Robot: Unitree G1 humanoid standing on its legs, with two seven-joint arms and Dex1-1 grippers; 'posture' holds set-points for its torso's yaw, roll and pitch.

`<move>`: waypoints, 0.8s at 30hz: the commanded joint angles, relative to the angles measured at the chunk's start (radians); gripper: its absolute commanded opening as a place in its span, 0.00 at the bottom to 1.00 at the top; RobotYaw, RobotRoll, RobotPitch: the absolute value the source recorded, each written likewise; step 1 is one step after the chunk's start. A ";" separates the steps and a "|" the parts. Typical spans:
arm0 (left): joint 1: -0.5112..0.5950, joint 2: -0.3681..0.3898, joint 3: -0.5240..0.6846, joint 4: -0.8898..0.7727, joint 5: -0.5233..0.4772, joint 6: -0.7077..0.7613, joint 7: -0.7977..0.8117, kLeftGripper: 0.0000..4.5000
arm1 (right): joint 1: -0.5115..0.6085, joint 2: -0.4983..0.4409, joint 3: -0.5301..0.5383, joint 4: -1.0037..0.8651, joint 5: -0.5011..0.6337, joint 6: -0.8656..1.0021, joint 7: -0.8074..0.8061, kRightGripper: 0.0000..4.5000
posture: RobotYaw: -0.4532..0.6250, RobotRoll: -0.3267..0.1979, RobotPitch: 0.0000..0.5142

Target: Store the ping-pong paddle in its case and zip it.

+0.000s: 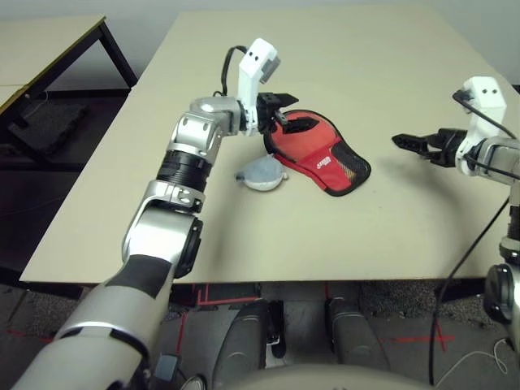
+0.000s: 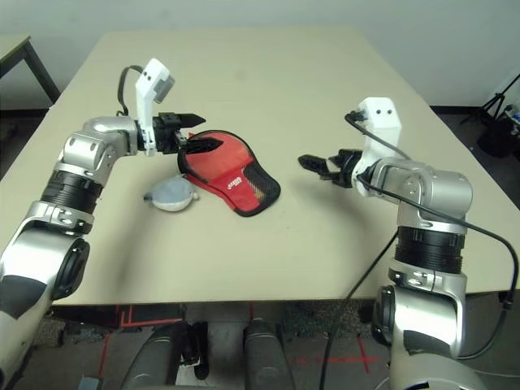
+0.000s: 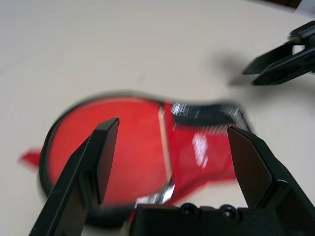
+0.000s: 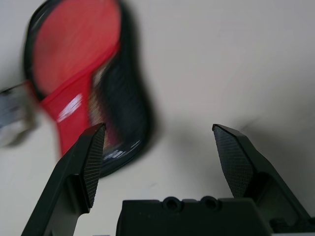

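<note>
The beige worktop point(image 1: 341, 73) carries all items. The left arm point(image 1: 183, 175) is extended forward and angled inward, its forearm raised above the surface. The right arm point(image 2: 426, 219) is bent at the elbow, its wrist turned inward toward the centre. The case point(image 2: 231, 180), red with black trim, lies flat near the middle of the worktop, its round end toward the left gripper. A grey plush charm point(image 2: 169, 196) rests just beside the case, on the near side. The left gripper point(image 2: 193, 132) is held over the round end, fingers point(image 3: 101, 162) spread apart. The right gripper point(image 2: 313, 165) is held well apart from the case, fingers point(image 4: 91, 162) spread, nothing held.
</note>
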 commanded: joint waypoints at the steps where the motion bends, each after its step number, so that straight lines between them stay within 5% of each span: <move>1: 0.059 0.035 -0.022 -0.027 0.021 -0.030 -0.035 1.00 | -0.036 0.049 -0.099 0.070 0.005 0.078 -0.051 0.99 | 0.36 0.62 0.23; 22: 0.141 0.051 0.011 -0.154 -0.005 0.058 0.044 1.00 | -0.194 0.242 -0.175 0.500 -0.006 -0.043 -0.200 0.99 | 0.42 0.62 0.22; 24: 0.141 0.048 0.012 -0.155 -0.004 0.058 0.048 1.00 | -0.191 0.252 -0.165 0.520 -0.010 -0.070 -0.209 0.92 | 0.42 0.62 0.22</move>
